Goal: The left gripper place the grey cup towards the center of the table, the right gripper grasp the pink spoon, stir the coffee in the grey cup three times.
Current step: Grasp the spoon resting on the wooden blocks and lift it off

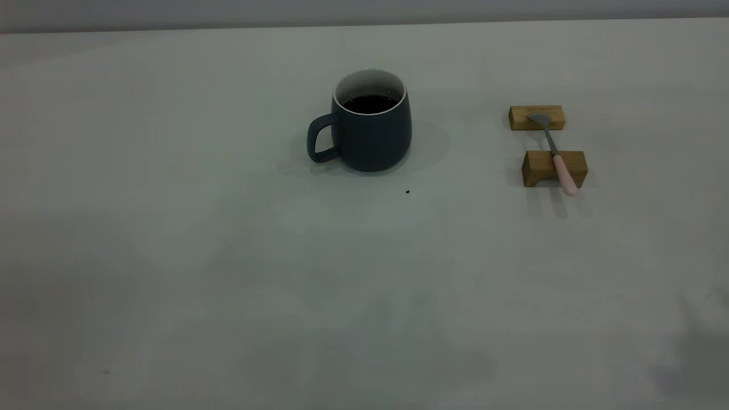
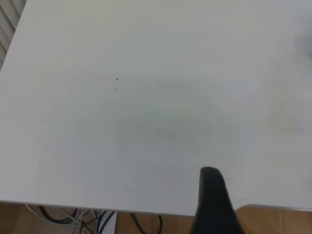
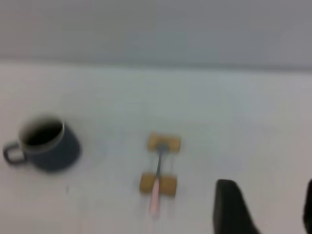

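The dark slate-grey matte cup (image 1: 371,128) with its white-edged rim stands upright near the middle of the pale grey-white bench (image 1: 228,273), somewhat toward the far edge, its loop handle turned to the left edge. Dark, glossy coffee (image 1: 370,103) lies well below the rim. A tiny black speck (image 1: 407,192) sits on the bench just in front of the cup.

Well apart from the cup, toward the right edge, the slim pink-handled spoon (image 1: 554,152) with its grey metal bowl and stem lies across two small wooden blocks: the bowl rests on the far block (image 1: 536,117), the pink handle crosses the near block (image 1: 554,168), and the handle end juts past it toward the front edge.

Neither tool touches anything. The left tool (image 2: 214,204) shows only one thin black finger above bare bench near an edge, so how far open it is cannot be told. The right tool (image 3: 265,207) hangs above the bench short of the spoon, its two thick black fingers spread wide with nothing between them.
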Motion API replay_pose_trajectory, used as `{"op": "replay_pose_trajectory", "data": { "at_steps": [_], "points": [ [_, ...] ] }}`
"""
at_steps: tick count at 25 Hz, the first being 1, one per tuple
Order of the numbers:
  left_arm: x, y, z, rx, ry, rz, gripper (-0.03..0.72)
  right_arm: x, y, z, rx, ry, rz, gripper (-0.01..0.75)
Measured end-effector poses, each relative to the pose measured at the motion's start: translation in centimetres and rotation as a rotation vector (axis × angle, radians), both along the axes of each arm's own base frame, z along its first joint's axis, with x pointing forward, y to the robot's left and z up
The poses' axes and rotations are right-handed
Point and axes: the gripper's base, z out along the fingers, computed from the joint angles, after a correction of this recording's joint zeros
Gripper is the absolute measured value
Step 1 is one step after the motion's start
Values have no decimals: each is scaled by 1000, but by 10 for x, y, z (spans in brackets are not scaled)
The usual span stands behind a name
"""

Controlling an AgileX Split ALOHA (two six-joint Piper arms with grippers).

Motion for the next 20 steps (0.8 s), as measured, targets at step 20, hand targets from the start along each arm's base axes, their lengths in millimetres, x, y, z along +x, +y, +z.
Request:
{"op": "replay_pose_trajectory", "data": {
  "at_steps": [20],
  "points": [
    [0, 0, 0, 0, 0, 0, 567, 164, 46, -141, 132, 741, 200, 624]
  ]
}}
